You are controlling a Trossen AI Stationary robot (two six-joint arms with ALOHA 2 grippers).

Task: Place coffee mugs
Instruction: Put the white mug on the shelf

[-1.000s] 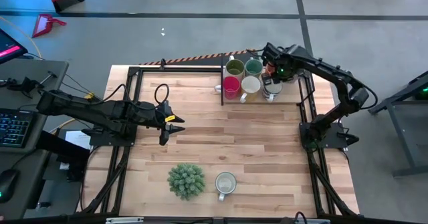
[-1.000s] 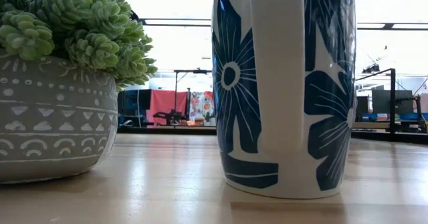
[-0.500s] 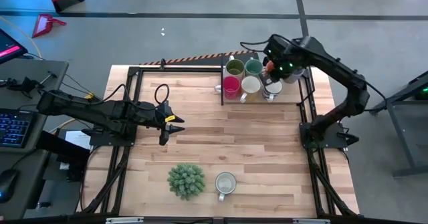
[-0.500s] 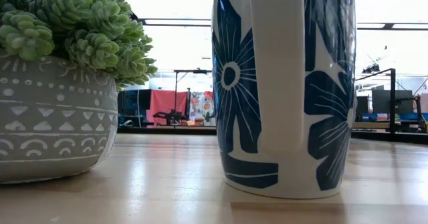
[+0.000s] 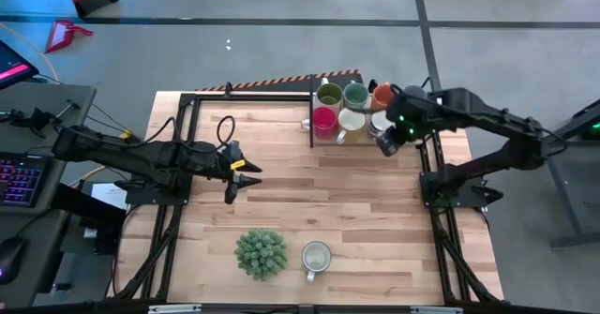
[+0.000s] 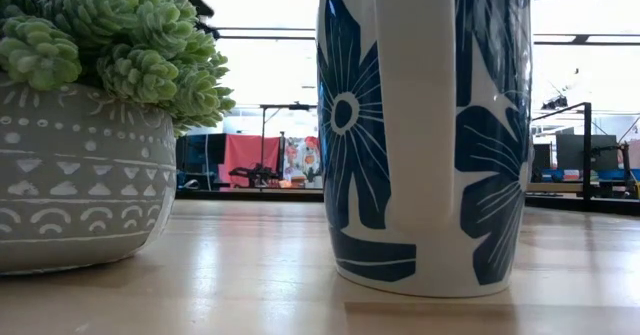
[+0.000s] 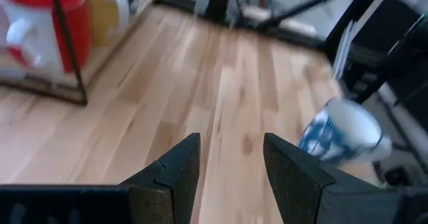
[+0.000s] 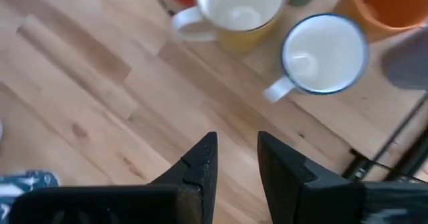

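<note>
Mugs [image 5: 342, 110] clustered upright, floral mug [image 5: 316, 257] apart

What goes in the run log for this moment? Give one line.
right gripper: open, empty, above table beside white mug | left gripper: open, empty, waiting over table | blue-flowered mug: alone by potted plant

plant [image 5: 260, 254] in grey patterned pot | wooden table [image 5: 281, 201] | black wire rack [image 5: 312, 117]

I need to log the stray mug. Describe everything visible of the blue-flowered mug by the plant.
The blue-flowered mug is white, glossy like glazed ceramic, with large dark blue petal shapes. It stands upright and apparently empty on the wooden table, near its front edge, handle toward that edge, just right of the potted plant without touching it. Neither gripper touches it.
</note>
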